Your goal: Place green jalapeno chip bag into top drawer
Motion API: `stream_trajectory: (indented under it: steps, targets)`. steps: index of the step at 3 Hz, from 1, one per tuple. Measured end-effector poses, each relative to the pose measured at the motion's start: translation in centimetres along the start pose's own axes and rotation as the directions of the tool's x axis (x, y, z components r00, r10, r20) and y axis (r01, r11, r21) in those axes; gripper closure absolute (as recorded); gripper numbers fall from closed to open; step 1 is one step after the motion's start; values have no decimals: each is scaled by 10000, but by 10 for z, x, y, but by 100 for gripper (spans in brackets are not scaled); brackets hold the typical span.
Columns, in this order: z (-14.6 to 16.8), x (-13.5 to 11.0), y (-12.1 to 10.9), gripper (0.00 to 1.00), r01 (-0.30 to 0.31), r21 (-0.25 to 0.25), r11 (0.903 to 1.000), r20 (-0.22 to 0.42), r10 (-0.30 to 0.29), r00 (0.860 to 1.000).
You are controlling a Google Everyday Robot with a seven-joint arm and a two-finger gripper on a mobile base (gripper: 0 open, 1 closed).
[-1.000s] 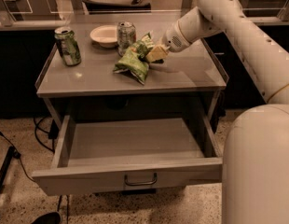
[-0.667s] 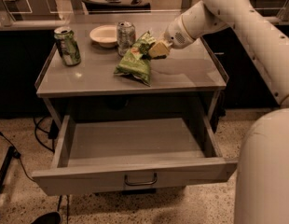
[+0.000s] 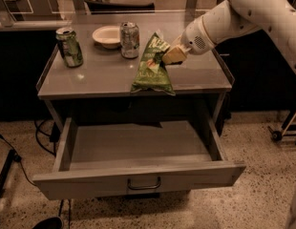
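Note:
The green jalapeno chip bag [image 3: 153,66] hangs from my gripper [image 3: 170,56], lifted over the table's front edge, its lower end near the tabletop. The gripper is shut on the bag's right upper side, and the white arm reaches in from the upper right. The top drawer [image 3: 138,178] is pulled open below the tabletop, a wide shallow grey tray with a bar handle [image 3: 144,184] on its front. Nothing shows inside it.
On the grey table [image 3: 90,78] stand a green-and-white soda can [image 3: 69,46] at the left, a silver can [image 3: 130,39] and a white bowl [image 3: 107,36] at the back. Cables lie on the speckled floor at the left. A wheeled stand shows at the right edge [image 3: 281,128].
The bag has been lifted off the tabletop and now hangs upright from the gripper, moved toward the front edge. The drawer stays open.

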State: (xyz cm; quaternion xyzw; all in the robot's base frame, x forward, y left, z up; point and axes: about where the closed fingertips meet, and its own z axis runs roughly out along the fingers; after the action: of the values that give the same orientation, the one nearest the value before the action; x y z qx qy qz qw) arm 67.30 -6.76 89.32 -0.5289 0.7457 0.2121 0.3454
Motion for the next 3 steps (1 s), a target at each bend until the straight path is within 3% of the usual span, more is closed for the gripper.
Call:
stream_trajectory:
  steps: [1, 3]
  targets:
    - [0, -1, 9, 100, 146, -173, 9997, -186, -149, 9997]
    - [-21, 2, 64, 100, 375, -528, 9979, -148, -384, 9992]
